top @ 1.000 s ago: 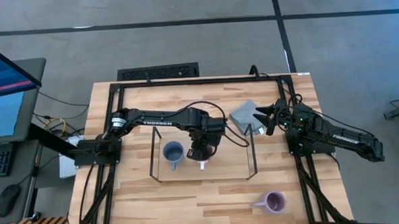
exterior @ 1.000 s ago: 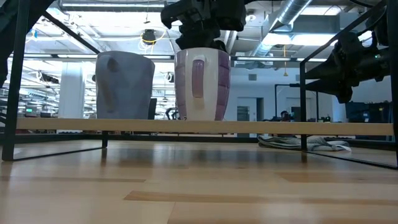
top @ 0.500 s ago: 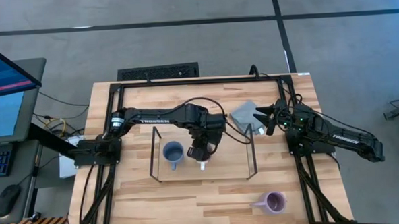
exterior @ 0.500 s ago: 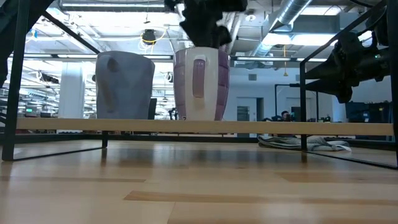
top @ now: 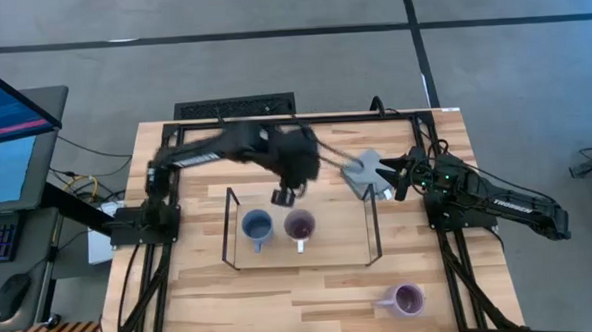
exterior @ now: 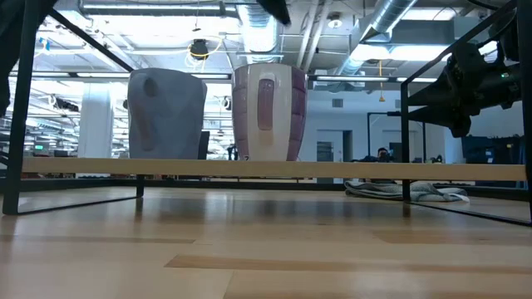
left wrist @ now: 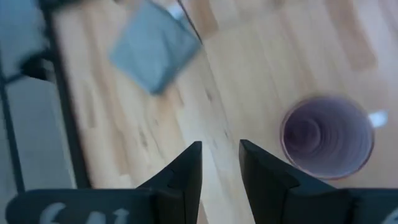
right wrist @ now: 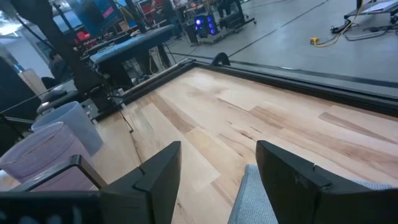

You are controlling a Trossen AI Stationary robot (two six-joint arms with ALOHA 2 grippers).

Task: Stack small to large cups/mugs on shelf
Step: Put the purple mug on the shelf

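Note:
A blue-grey mug (top: 256,228) and a lavender mug (top: 299,227) stand upright side by side, bottoms on the shelf's wood board (exterior: 266,168), handles toward the near edge. A second lavender mug (top: 407,299) stands on the table near the front right. My left gripper (top: 282,195) hovers open above the shelf's far side, just far-left of the lavender mug (left wrist: 328,137), touching nothing. My right gripper (top: 388,174) is open, held well above the right edge of the folded grey cloth (top: 364,170).
The shelf's black wire end frames (top: 229,229) (top: 374,228) stand left and right of the mugs. The black metal frame (top: 294,121) runs around the table. Bare board lies right of the lavender mug on the shelf. The grey cloth also shows under my right gripper (right wrist: 217,180).
My left gripper has come off the top of the lavender mug on the shelf, risen and swung toward the table's far edge and a little left. The mug has stayed upright on the board beside the blue-grey one.

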